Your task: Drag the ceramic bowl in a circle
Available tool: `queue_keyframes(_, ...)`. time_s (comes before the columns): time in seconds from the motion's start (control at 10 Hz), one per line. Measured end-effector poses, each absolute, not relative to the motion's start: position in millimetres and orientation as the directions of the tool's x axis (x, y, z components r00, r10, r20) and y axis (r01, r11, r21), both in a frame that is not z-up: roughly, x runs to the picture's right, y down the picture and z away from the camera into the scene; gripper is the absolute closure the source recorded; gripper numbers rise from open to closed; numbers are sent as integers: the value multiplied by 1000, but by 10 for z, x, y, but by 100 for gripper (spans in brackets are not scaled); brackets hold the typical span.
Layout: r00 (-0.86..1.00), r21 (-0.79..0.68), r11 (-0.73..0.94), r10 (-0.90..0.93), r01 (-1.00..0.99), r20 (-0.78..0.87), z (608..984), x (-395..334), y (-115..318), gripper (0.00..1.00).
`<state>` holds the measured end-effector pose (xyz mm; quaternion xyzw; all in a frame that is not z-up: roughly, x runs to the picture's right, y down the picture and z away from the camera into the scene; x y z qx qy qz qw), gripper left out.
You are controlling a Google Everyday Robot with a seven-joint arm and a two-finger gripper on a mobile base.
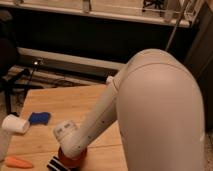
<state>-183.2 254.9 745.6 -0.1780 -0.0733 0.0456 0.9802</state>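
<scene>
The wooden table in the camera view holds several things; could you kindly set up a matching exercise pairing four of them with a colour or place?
Things:
1 cup
2 carrot
3 sponge
4 ceramic bowl

Descriptions:
A blue
B white, lying on its side at the left edge
C long and orange, front left corner
D reddish, at the front edge beneath the gripper

Pairs: 1-B, 2-C, 3-A, 4-D.

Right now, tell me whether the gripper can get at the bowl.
Probably yes. The gripper is down at the bowl near the table's front edge, the arm sloping onto it from above. The cup, blue object and carrot lie off to the side, not between.
</scene>
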Motion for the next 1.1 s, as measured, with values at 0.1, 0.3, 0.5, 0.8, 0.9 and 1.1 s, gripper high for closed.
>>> queue_keyframes(0.1, 983, -360, 931, 118, -60, 141, 7468, -1969, 2508, 100)
queue_keyframes(0.3, 978, -363, 929, 138, -73, 155, 7591, -2288, 2296, 100)
queue_keyframes(0.5, 975, -367, 925, 162, -95, 155, 7714, -2517, 2082, 100)
queue_keyframes(0.8, 974, -378, 918, 183, -121, 132, 7924, -2801, 1808, 100)
queue_keyframes(0.9, 973, -394, 908, 203, -145, 111, 8030, -2862, 1694, 100)
queue_keyframes(1.1, 960, -435, 878, 265, -201, 93, 8140, -2925, 1495, 100)
